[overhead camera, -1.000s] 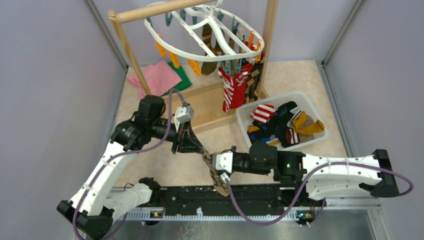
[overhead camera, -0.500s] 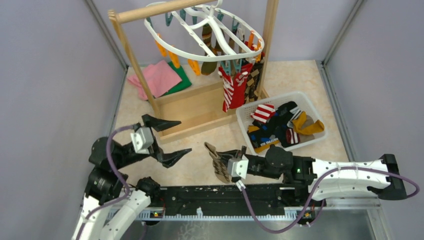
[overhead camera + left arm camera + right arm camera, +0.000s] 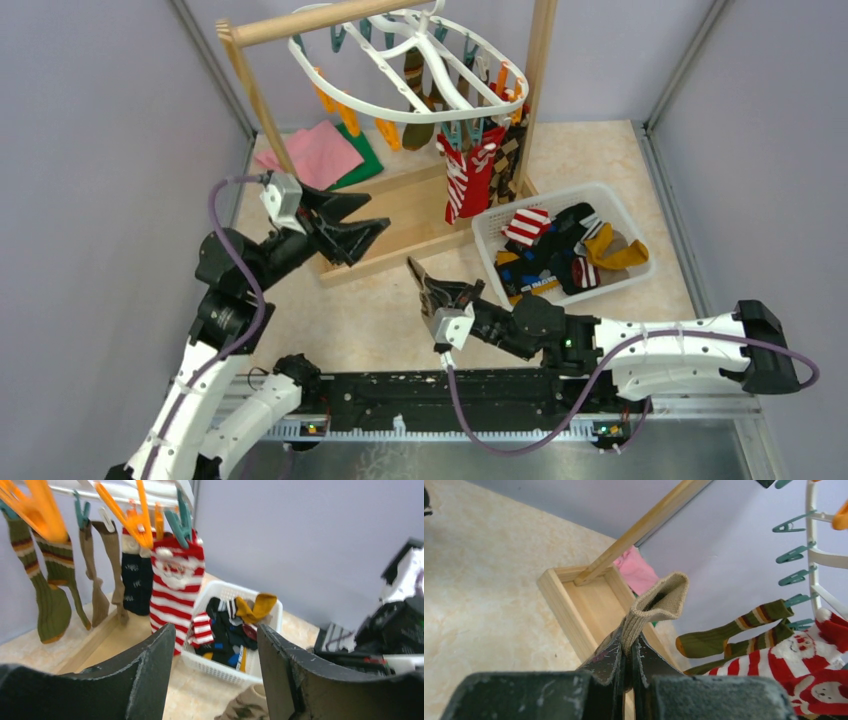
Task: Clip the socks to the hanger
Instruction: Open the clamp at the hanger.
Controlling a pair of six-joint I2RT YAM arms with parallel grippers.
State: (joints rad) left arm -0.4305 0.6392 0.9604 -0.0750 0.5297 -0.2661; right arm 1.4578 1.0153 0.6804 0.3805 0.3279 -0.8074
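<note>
My right gripper [image 3: 432, 293] is shut on the cuff of a brown argyle sock [image 3: 424, 279] and holds it up over the table's middle. In the right wrist view the beige cuff [image 3: 659, 601] sticks out above the closed right gripper [image 3: 629, 647]. My left gripper [image 3: 352, 222] is open and empty, raised in front of the rack's base. The white oval hanger [image 3: 400, 112] hangs from the pole with a red-and-white striped sock [image 3: 466, 178], a brown argyle sock [image 3: 512, 152] and brown-green striped socks [image 3: 50, 587] clipped on. Several orange and teal clips [image 3: 345, 110] hang free.
A white perforated basket [image 3: 565, 191] at the right holds several socks [image 3: 565, 255]. The wooden pole rack [image 3: 300, 22] has a tray base [image 3: 405, 215] behind my grippers. Folded pink and green cloths [image 3: 320, 155] lie at the back left. Grey walls close in the sides.
My left gripper, open, has risen and swung back toward the rack's base. My right gripper has turned the brown argyle sock.
</note>
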